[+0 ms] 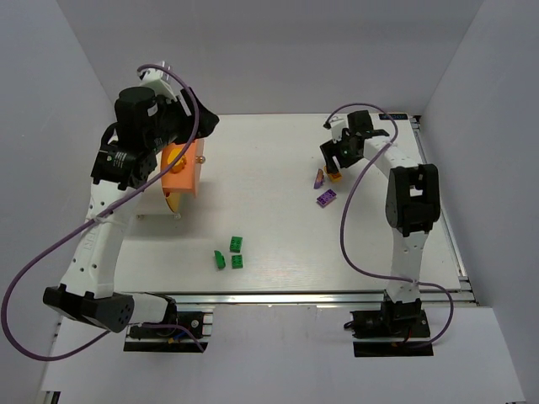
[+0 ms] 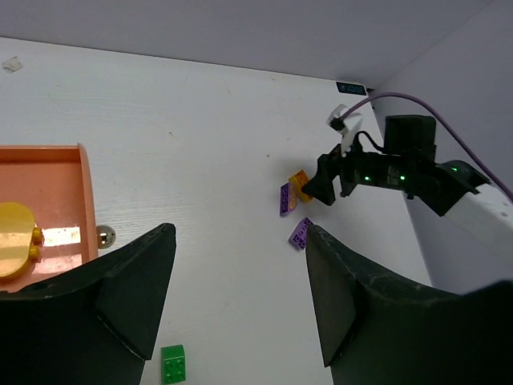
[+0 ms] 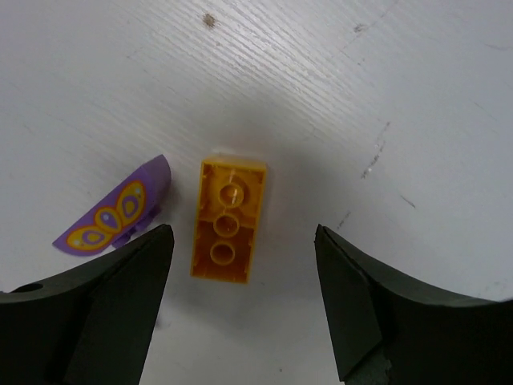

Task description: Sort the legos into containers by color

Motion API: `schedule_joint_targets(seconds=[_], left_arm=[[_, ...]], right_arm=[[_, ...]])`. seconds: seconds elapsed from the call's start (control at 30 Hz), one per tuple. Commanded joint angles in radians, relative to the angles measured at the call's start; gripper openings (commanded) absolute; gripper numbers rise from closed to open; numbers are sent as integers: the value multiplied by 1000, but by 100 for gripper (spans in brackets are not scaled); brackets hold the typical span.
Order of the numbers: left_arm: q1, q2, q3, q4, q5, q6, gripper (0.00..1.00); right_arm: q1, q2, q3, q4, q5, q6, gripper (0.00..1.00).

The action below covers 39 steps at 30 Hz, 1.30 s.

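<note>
A white, faintly grained table point(image 1: 278, 168) sits inside pale grey walls point(image 1: 295, 50) on 3 sides, with a metal rail point(image 1: 278, 296) along the near edge. The middle and far-centre of the surface lie bare.

The left gripper point(image 2: 240, 273) hangs over the left part of the table, jaws spread wide with nothing between them. Beside it is the orange container point(image 2: 48, 184), which holds a yellow piece point(image 2: 16, 237). A small brass knob point(image 2: 105, 235) lies just beside its wall.

The right gripper point(image 3: 240, 241) is low at the far right, well away from the side wall. Its jaws stand wide on either side of an orange brick point(image 3: 228, 228), not touching it. A purple curved piece point(image 3: 116, 210) with a butterfly print lies just beside that brick, and a purple brick point(image 1: 326, 198) is near. 3 green bricks point(image 1: 237, 244) cluster near the front centre, well apart from both grippers.
</note>
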Motion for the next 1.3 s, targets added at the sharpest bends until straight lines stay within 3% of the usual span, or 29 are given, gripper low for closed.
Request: schedule_joint_targets(seconds=[0.0, 0.17, 0.27, 0.3, 0.4, 0.47, 0.5, 0.53, 0.6, 0.7, 0.83, 1.0, 1.27], left_arm=[[-6, -32, -37, 37, 58, -27, 76], [-6, -75, -102, 48, 49, -50, 76], [-6, -86, -108, 51, 46, -53, 77], [-6, -87, -105, 47, 44, -53, 77], [-6, -86, -102, 39, 38, -49, 77], [-6, -87, -102, 41, 38, -47, 77], [-6, -89, -103, 44, 38, -47, 77], [-6, -91, -103, 45, 40, -47, 77], [-6, -107, -107, 60, 37, -49, 76], [-6, -158, -125, 109, 15, -50, 77], [-6, -218, -153, 152, 3, -61, 77], [-6, -265, -166, 179, -22, -75, 77], [-6, -357, -252, 243, -45, -130, 77]], right_arm=[[23, 32, 78, -60, 54, -41, 77], [43, 82, 77, -52, 95, -53, 75], [45, 106, 78, -40, 134, -47, 66], [45, 111, 71, -34, 144, -44, 54], [42, 103, 67, -25, 137, -42, 34], [37, 88, 70, -32, 88, -58, 18], [39, 57, 78, -40, 60, -67, 5], [42, 36, 78, -43, -10, -81, 0], [45, -71, 57, -32, -107, -140, 0], [74, -244, -67, 112, -358, -206, 0], [175, -308, -94, 295, -671, -142, 0], [322, -210, 47, 573, -676, 103, 0], [516, 61, 432, 823, -446, 508, 0]])
